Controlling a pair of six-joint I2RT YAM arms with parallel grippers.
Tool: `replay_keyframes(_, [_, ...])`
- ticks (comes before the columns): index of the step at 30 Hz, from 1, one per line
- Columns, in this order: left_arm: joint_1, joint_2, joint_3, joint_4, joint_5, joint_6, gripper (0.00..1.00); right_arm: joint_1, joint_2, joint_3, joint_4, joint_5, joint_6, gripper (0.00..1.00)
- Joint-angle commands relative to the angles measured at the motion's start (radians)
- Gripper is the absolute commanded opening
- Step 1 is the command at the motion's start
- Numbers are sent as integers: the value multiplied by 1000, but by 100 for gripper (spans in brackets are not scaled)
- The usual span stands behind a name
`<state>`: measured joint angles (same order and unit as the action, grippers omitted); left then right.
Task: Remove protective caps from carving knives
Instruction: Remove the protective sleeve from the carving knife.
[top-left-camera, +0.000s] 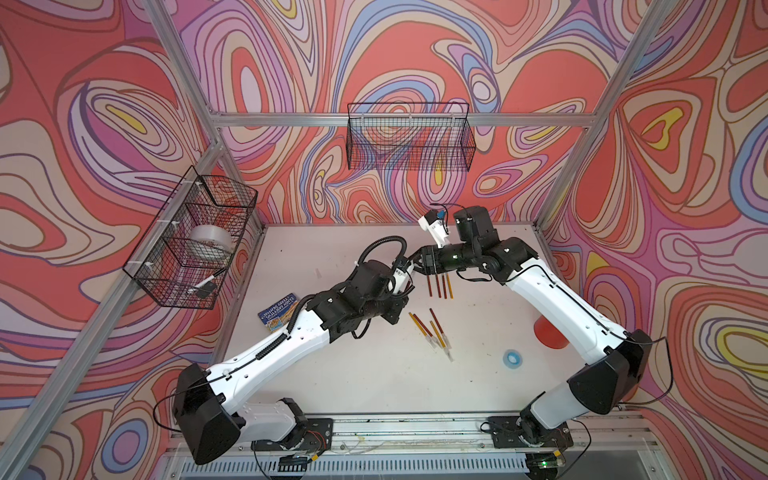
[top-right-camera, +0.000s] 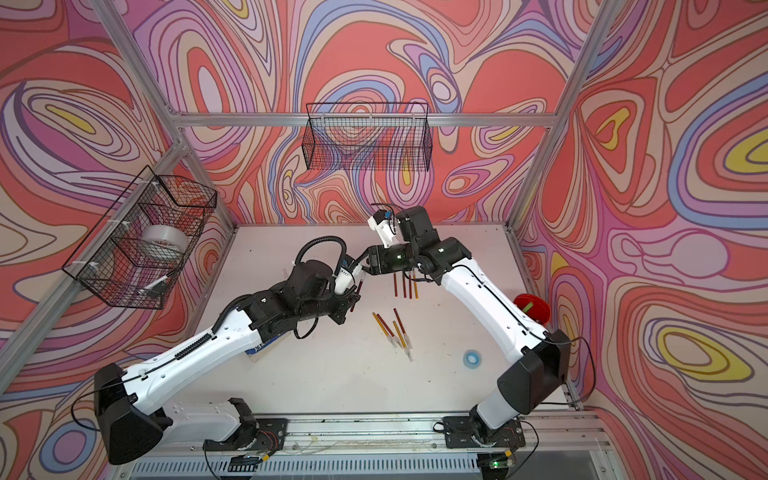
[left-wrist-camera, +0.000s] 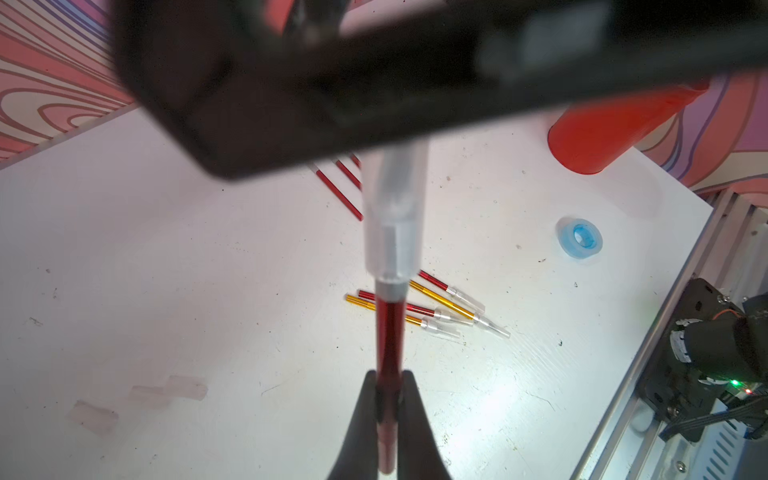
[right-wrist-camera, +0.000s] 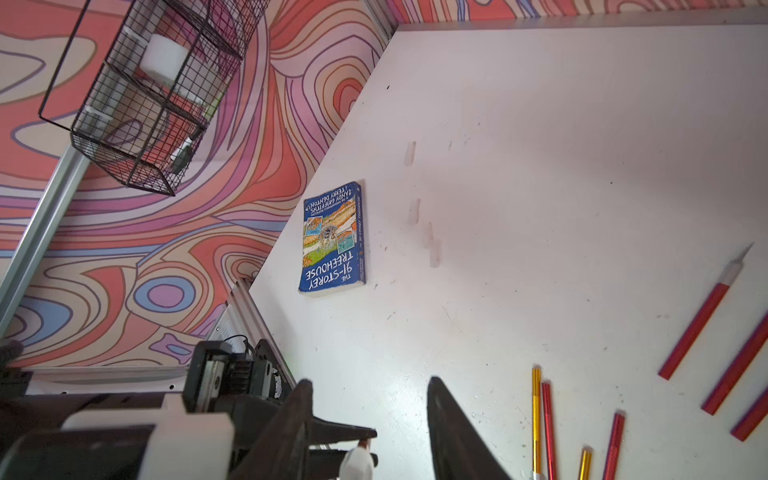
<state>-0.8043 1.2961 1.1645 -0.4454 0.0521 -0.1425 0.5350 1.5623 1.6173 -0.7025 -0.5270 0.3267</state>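
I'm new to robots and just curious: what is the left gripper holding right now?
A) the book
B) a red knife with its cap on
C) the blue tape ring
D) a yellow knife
B: the left gripper pinches the red carving knife, with the translucent cap over its blade end.

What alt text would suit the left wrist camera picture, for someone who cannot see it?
The left gripper clamps a dark red carving knife whose translucent cap runs into a blurred black shape. Beyond, on the white table, are four capped knives, a blue tape ring and a red cup.
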Motion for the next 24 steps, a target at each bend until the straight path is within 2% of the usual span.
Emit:
replay_keyframes(1, [0, 2, -1, -5, 7, -5, 0, -6, -11, 6, 20, 26, 3, 42])
replay_keyframes(5, [0, 4, -2, -5, -3, -5, 0, -6, -13, -6, 15, 1, 3, 37])
replay_keyframes(13, [0, 25, 12, -8, -15, -11, 0, -6, -53, -77, 35, -42, 19, 34])
replay_keyframes(16, [-1, 31, 17, -7, -16, -13, 0, -5, -63, -101, 41, -39, 20, 27])
replay_keyframes(22, [-1, 40, 18, -9, -18, -19, 0, -6, -52, -100, 34, -17, 12, 0])
replay_keyframes(24, [-1, 40, 14, -11, -20, -21, 0, -6, -44, -85, 29, -9, 7, 0])
